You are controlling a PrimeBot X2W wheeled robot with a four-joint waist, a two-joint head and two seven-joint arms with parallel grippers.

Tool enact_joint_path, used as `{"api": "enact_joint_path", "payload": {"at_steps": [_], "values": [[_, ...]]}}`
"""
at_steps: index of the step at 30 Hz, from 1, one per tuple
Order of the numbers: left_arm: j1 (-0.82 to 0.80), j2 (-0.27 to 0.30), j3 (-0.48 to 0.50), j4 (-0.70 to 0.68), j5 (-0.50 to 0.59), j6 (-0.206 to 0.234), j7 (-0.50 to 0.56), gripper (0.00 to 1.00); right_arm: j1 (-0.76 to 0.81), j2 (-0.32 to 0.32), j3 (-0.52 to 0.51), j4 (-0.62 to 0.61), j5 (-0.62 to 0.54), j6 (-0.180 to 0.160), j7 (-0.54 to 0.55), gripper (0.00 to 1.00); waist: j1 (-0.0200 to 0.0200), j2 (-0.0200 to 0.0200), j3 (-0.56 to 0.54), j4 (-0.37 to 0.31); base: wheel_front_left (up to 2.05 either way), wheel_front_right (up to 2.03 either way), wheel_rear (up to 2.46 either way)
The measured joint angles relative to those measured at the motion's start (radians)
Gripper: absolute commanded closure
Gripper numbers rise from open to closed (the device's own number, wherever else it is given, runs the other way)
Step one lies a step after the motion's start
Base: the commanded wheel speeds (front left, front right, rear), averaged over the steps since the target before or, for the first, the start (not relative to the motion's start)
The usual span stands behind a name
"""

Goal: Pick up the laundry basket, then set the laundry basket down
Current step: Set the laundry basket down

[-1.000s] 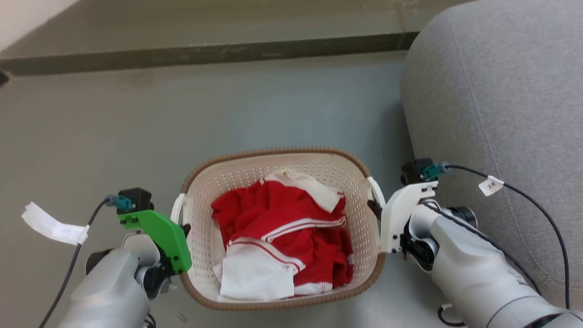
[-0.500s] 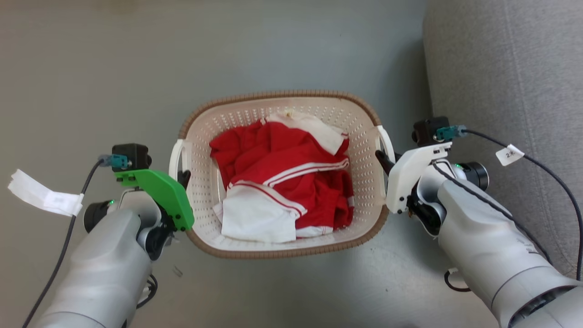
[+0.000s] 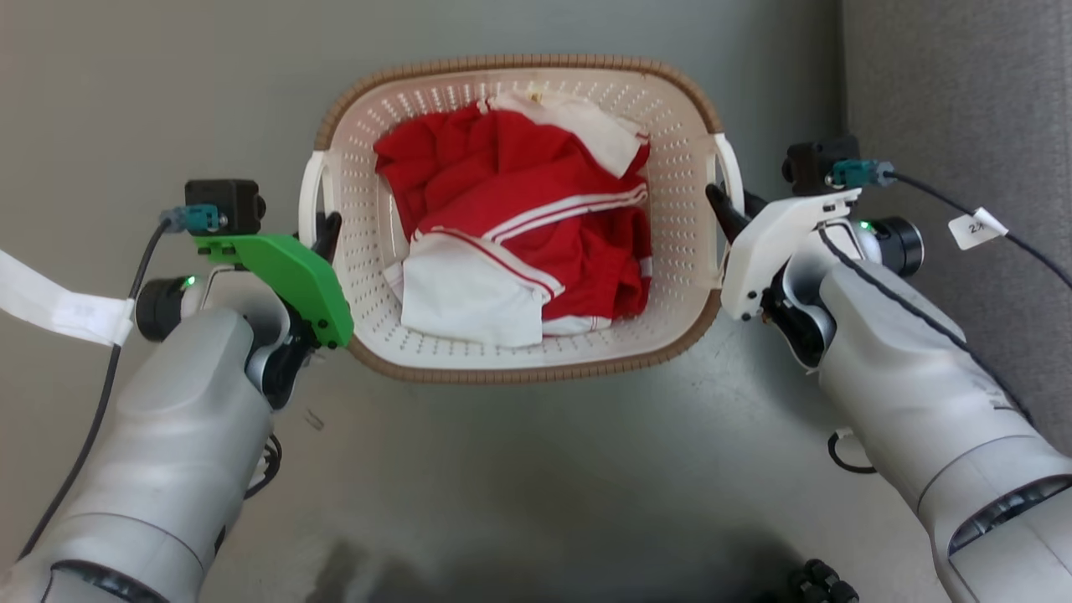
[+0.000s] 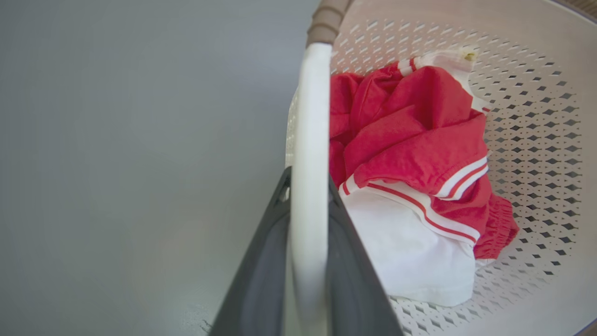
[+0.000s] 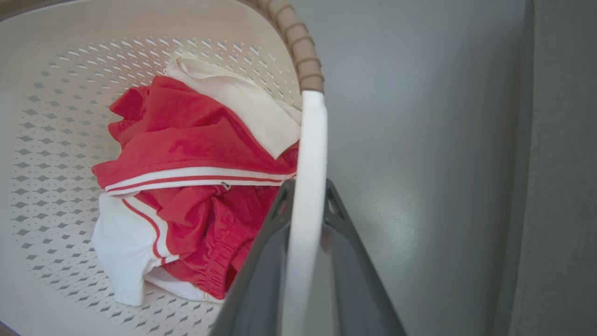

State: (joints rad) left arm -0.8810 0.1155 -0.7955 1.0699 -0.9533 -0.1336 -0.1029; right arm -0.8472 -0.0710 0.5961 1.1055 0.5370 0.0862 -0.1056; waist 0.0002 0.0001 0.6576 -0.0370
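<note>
Shifted since a second ago is the whole head view, so the camera has moved. The dark strip that crossed the floor beyond the laundry basket (image 3: 680, 243) has left the picture, and the basket now shows near the top edge. The basket's place between the two grippers is unchanged, and the clothes inside lie as they did.

The grey floor (image 3: 167, 84) spreads all round the basket, and grey upholstered furniture (image 3: 963, 84) stands to the basket's right, apart from it. Whether the basket's bottom touches the floor cannot be told.

The basket (image 4: 536, 116) (image 5: 56, 93) is cream-white and perforated, with a brown woven-look rim. It holds a crumpled red garment with white stripes (image 3: 519, 193) (image 4: 410, 140) (image 5: 186, 135). A white piece (image 3: 461, 289) (image 4: 410, 252) lies at the basket's near side, and a cream cloth (image 3: 586, 126) (image 5: 242, 107) lies toward its far side.

At the basket's left side, the left gripper (image 3: 328, 234) (image 4: 308, 182) has its jaws pinching the white left handle (image 3: 307, 188) (image 4: 310, 116), one dark finger on each face. At the basket's right side, the jaws of the right gripper (image 3: 722, 209) (image 5: 305, 186) pinch the white right handle (image 3: 730, 172) (image 5: 312, 140) the same way.

A white paper tag (image 3: 50, 301) hangs on the cable left of the basket, and a smaller tag (image 3: 976, 230) hangs on the cable right of it.
</note>
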Motion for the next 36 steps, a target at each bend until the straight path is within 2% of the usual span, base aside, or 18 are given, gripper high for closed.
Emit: {"api": "enact_joint_path", "payload": {"at_steps": [17, 36], "values": [[-0.083, -0.008, -0.011, -0.001, 0.035, 0.0, -0.089, 1.0, -0.093, -0.02, -0.002, 0.009, -0.012, -0.01, -0.061, 1.0, 0.0001, 0.0, 0.204, 0.021, 0.0, 0.0, 0.0], [-0.083, -0.028, -0.044, 0.007, 0.012, 0.002, -0.073, 1.0, -0.108, -0.021, -0.008, 0.057, -0.012, -0.01, -0.074, 1.0, -0.0002, 0.0, 0.253, 0.027, 0.0, 0.0, 0.0]]}}
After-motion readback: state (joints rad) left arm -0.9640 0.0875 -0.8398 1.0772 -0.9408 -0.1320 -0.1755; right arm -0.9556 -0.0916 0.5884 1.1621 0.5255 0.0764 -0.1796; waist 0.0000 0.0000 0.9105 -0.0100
